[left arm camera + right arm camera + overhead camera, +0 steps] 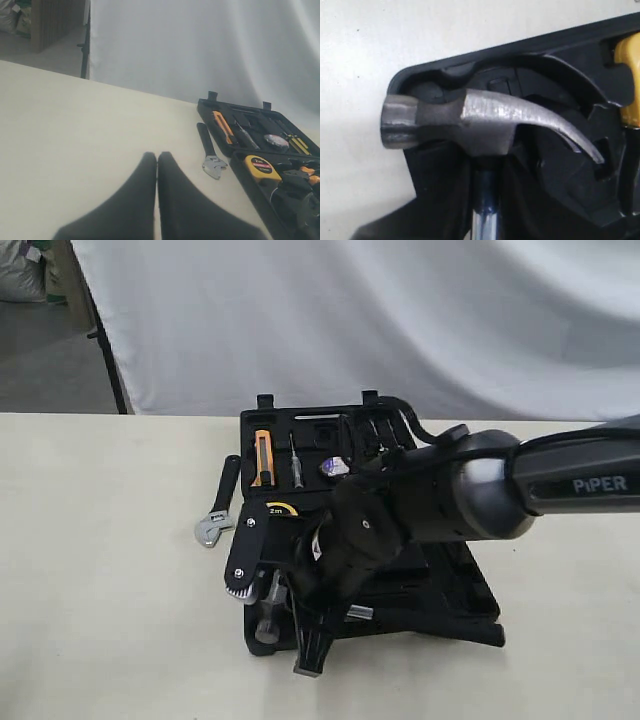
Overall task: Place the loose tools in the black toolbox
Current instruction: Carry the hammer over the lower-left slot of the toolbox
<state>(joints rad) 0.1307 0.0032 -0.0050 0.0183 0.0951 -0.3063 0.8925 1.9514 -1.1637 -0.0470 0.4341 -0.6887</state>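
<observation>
While right tool [485,215] clamps hammer [485,120], head overhangs toolbox [560,55] corner.

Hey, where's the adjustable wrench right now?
In the exterior view the adjustable wrench lies flat on the table, just outside the left edge of the black toolbox, its head near the yellow tape measure.

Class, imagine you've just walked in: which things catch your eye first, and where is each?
The bulky black right arm dominates, reaching over the open black plastic toolbox. Close up, the head of the steel claw hammer sits over a moulded recess at the box's corner. A silver adjustable wrench with black handle lies on the cream table, just left of the box in the exterior view.
</observation>
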